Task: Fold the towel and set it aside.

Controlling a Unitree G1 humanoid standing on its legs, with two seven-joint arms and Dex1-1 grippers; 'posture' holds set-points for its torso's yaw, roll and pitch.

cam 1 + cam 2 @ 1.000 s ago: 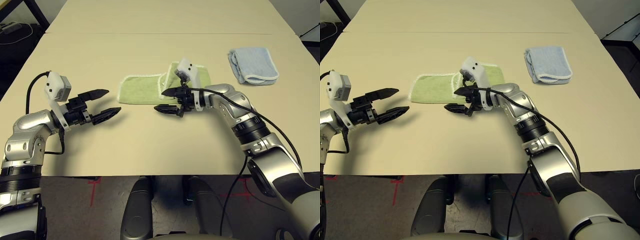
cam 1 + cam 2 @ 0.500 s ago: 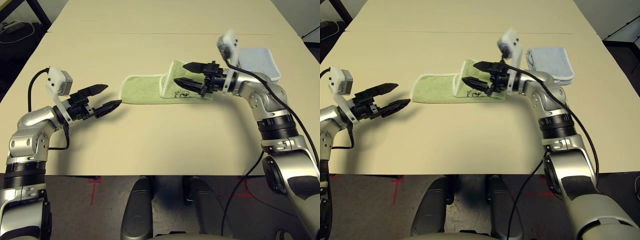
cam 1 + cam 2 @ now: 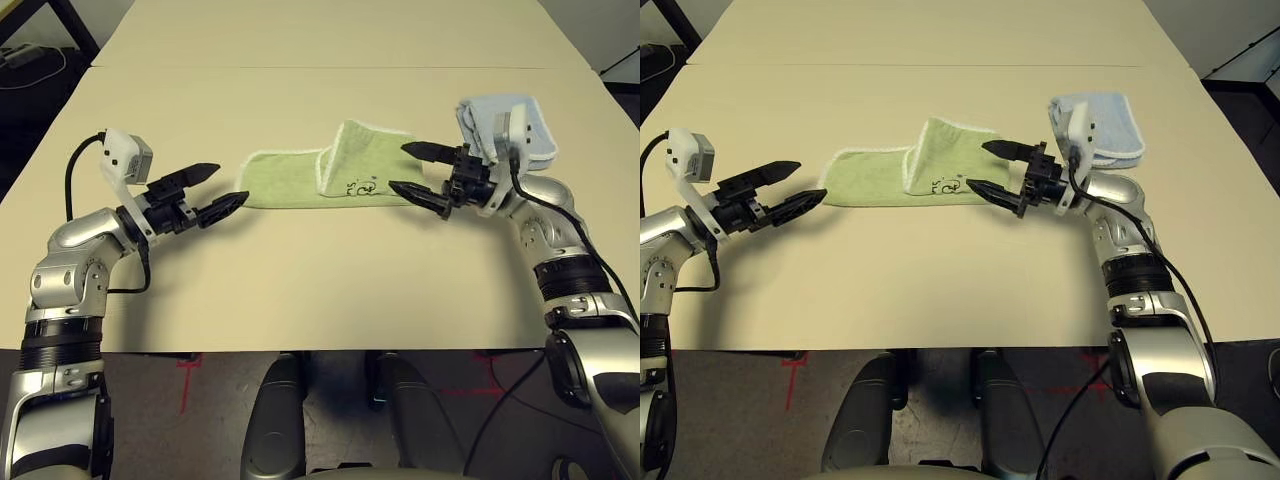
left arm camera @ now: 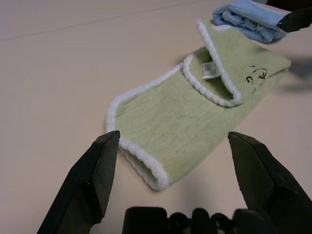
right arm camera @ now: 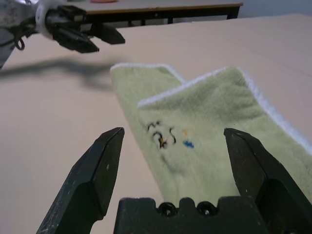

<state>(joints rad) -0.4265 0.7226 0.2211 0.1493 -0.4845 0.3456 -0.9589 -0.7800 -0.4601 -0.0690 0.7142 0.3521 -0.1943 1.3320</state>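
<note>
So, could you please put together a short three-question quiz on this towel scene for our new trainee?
1. True or false: the left pincer is shut on the green towel.
2. Which lies nearest the right pincer? A) the towel's end with the dark scribble B) the towel's plain end C) the table's far edge
3. Fill in: the folded towel behind the right arm is pale ____.

Key: 1 false, both pincers stand open, one at each end of the towel, holding nothing. 2 A. 3 blue.
</note>
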